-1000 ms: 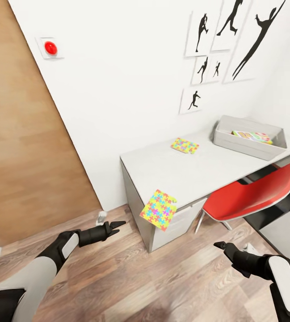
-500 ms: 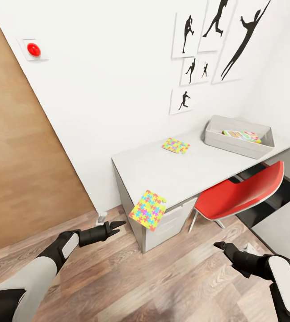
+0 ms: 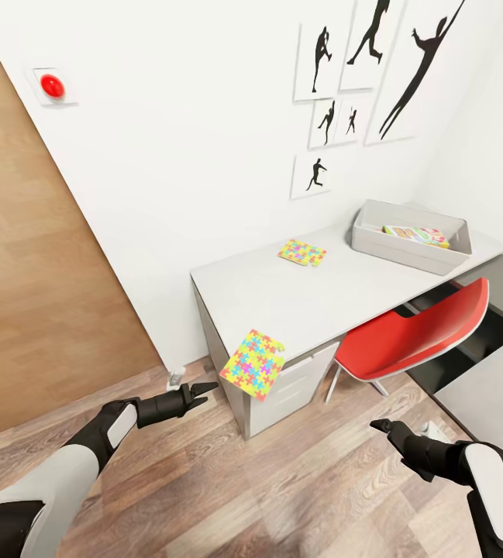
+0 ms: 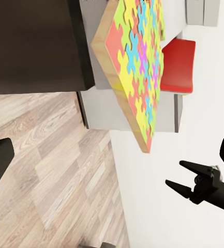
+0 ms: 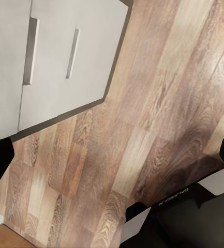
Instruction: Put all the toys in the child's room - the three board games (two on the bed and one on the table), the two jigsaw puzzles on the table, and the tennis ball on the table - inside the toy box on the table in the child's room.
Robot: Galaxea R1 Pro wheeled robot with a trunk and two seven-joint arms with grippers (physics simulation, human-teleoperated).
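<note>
Jigsaw puzzles are what matter here: one jigsaw puzzle (image 3: 255, 364) hangs tilted off the near front edge of the table (image 3: 282, 298), beside the drawer unit (image 3: 291, 391), and the second puzzle (image 3: 301, 252) lies flat farther back on the tabletop. The toy box (image 3: 406, 246) sits at the table's far end with a colourful flat item — likely a board game (image 3: 415, 232) — already inside. No tennis ball is apparent on the table.

The left gripper (image 3: 198, 393) is held low over the wood floor, its fingers standing wide open and carrying nothing; the right gripper (image 3: 384, 425) also hangs low and empty, though how wide its fingers stand I cannot tell. The red chair (image 3: 422, 333) is tucked under the table between the robot and the box.

The step in hand looks like an approach to the overhanging puzzle. To do it well, the base should close in squarely on the table corner, the left arm should rise to edge level, and the fingers should stay open while reaching — pinching the puzzle's free edge rather than nudging it, since a push could tip it onto the floor.
</note>
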